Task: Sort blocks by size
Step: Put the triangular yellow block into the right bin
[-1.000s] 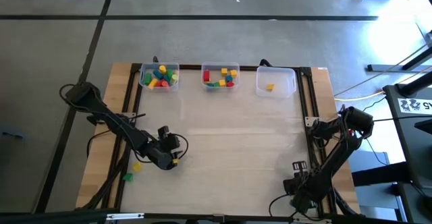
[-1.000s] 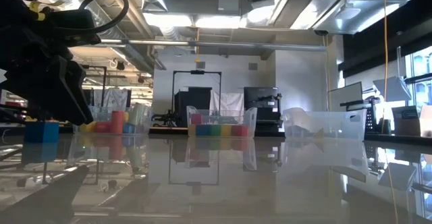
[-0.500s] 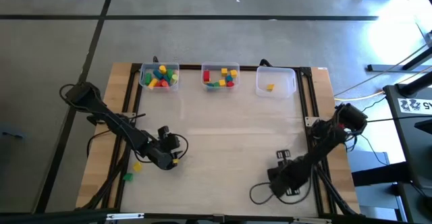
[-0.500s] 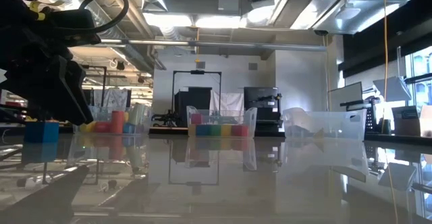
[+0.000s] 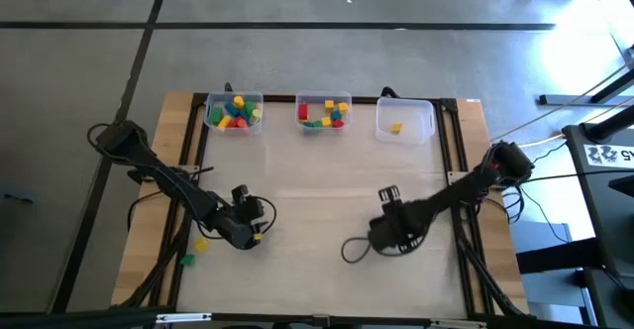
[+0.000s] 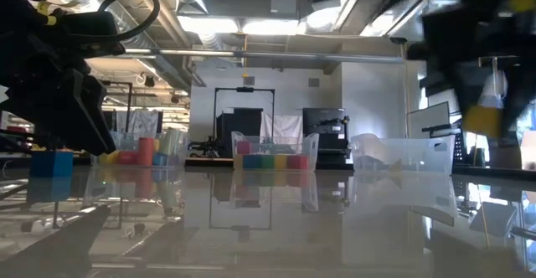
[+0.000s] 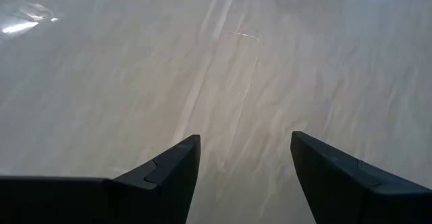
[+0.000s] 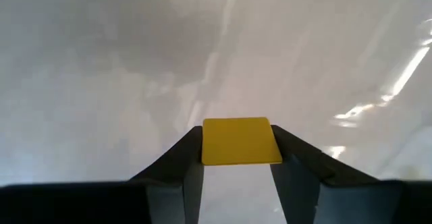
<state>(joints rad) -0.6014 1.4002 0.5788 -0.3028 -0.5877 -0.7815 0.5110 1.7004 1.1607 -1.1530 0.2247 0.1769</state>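
Pale tabletop (image 5: 317, 185), three bins (image 5: 320, 113) behind; right claw (image 8: 236, 173) clamping yellow block (image 8: 241, 142), left claw (image 7: 244, 163) wide.

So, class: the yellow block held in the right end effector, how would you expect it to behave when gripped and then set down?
The yellow block sits squarely between the right end effector fingers, undeformed, so it is probably stiff. Its flat faces suggest it will rest steadily and not roll. Its smooth faces may slip under a loose grip.
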